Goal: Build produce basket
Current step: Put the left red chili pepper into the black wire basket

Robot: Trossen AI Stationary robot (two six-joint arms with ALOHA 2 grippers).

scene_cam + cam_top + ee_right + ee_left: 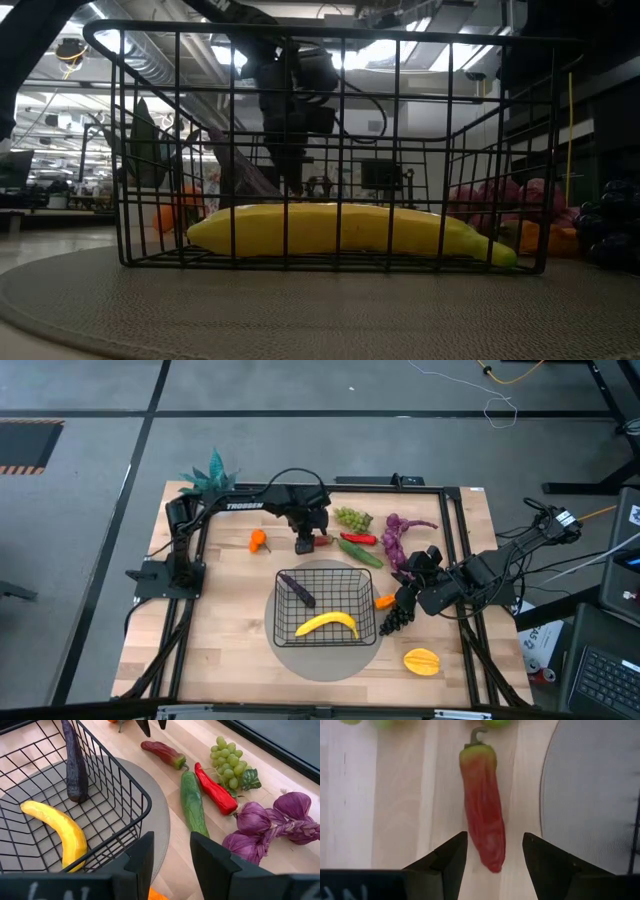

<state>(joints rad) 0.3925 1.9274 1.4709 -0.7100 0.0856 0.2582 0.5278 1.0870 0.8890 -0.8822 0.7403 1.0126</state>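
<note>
Here the left hand (492, 857) hangs open over a red pepper (482, 807) beside the basket (368, 595).

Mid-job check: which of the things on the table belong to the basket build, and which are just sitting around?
For the job:
basket, holding banana and eggplant
red-green pepper, between the open left claw fingers
cucumber, red pepper, green grapes, starfruit

Lying about:
teal plant
round grey mat
</note>
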